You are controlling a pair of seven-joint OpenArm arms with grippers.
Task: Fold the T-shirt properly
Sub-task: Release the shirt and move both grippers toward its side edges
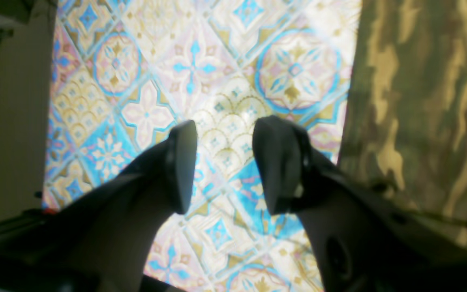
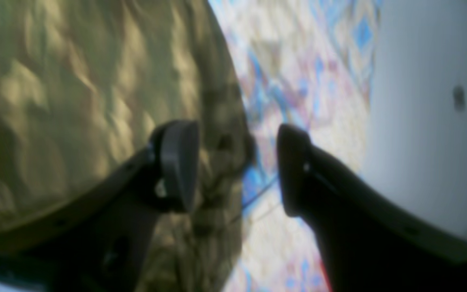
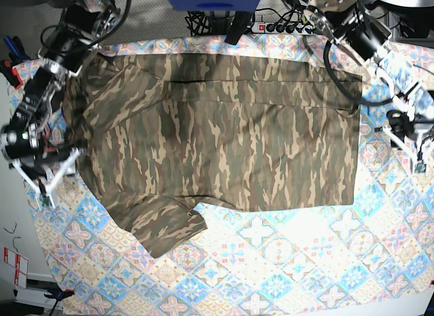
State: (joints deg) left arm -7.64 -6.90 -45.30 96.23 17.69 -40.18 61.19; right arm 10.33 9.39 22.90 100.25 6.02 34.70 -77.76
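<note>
The T-shirt (image 3: pixel 224 140) lies spread flat on the tablecloth (image 3: pixel 305 262), long axis running left to right across the base view: sleeves at that view's left, straight hem at its right, one sleeve (image 3: pixel 159 224) angling toward the near edge. Over at the hem side, the left gripper (image 1: pixel 224 162) hovers with jaws parted, nothing between them, patterned cloth below and camouflage just beside. The right gripper (image 2: pixel 237 170) is spread too, empty, straddling the shirt's edge.
</note>
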